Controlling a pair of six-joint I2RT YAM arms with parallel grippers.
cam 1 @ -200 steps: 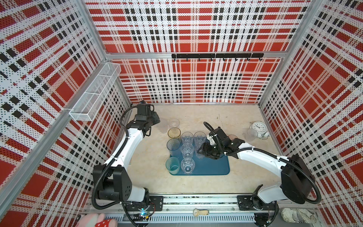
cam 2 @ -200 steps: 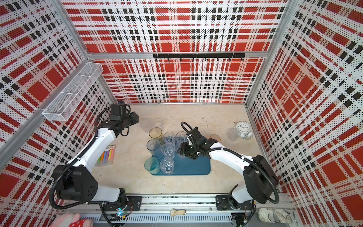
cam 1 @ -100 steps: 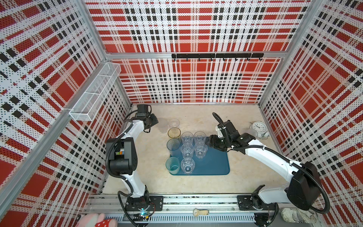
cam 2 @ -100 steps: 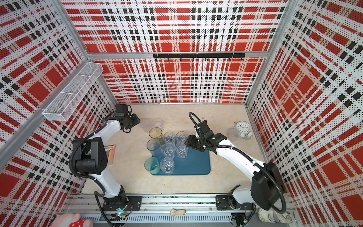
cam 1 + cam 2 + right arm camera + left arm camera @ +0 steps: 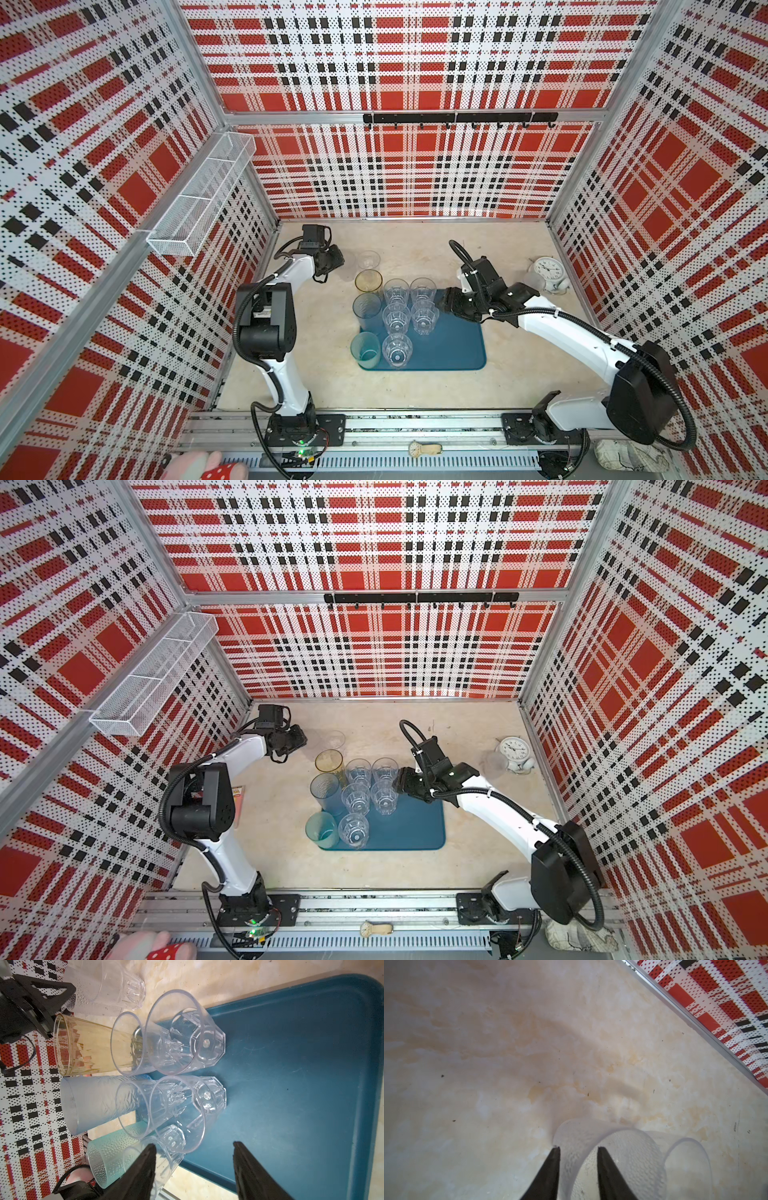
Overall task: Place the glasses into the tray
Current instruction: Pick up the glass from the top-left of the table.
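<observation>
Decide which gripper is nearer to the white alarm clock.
Right. The right gripper is over the far edge of the tray, between the standing glasses and the alarm clock. The left gripper is on the glasses' opposite side, much farther from it.

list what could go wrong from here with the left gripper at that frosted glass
1. The left gripper straddles the wall of the frosted glass, one finger inside, one outside. Such a rim pinch may let it swing or slip on lifting.
2. A clear faceted glass stands right beside it and could get knocked.
3. Glasses stand tightly packed on the tray; setting another among them risks toppling one.
</observation>
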